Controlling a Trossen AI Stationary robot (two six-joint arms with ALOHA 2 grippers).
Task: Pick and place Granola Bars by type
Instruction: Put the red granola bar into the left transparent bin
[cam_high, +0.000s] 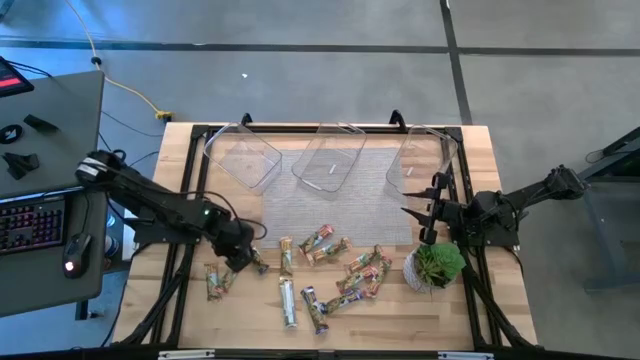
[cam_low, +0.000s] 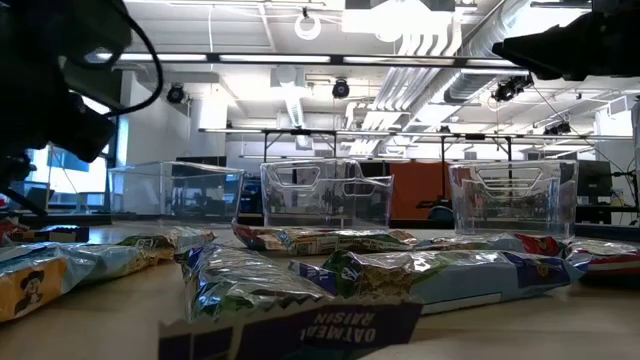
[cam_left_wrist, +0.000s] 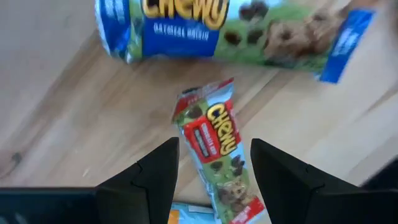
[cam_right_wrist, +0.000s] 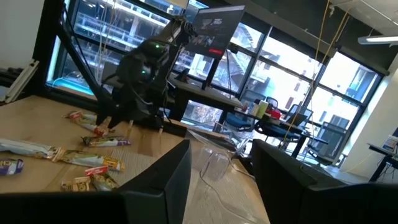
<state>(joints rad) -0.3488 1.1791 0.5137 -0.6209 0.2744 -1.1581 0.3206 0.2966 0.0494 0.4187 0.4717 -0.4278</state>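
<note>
A grey concrete floor (cam_high: 300, 70) with dark seam lines is filling the upper part of the high view, and a yellow cable (cam_high: 115, 75) is trailing across its upper left. A dark desk (cam_high: 50, 180) is holding a keyboard (cam_high: 30, 222) and mouse (cam_high: 76, 245) at the left edge. In the low view, white ceiling ducts (cam_low: 450, 40) and strip lights are running overhead.

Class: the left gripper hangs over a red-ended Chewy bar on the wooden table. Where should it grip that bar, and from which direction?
Grip the red-ended Chewy bar across its narrow middle, coming straight down from above. It lies flat on the table, running lengthwise between the open left gripper fingers, so they already straddle its long edges. The blue-ended bar lies clear beyond it.
</note>
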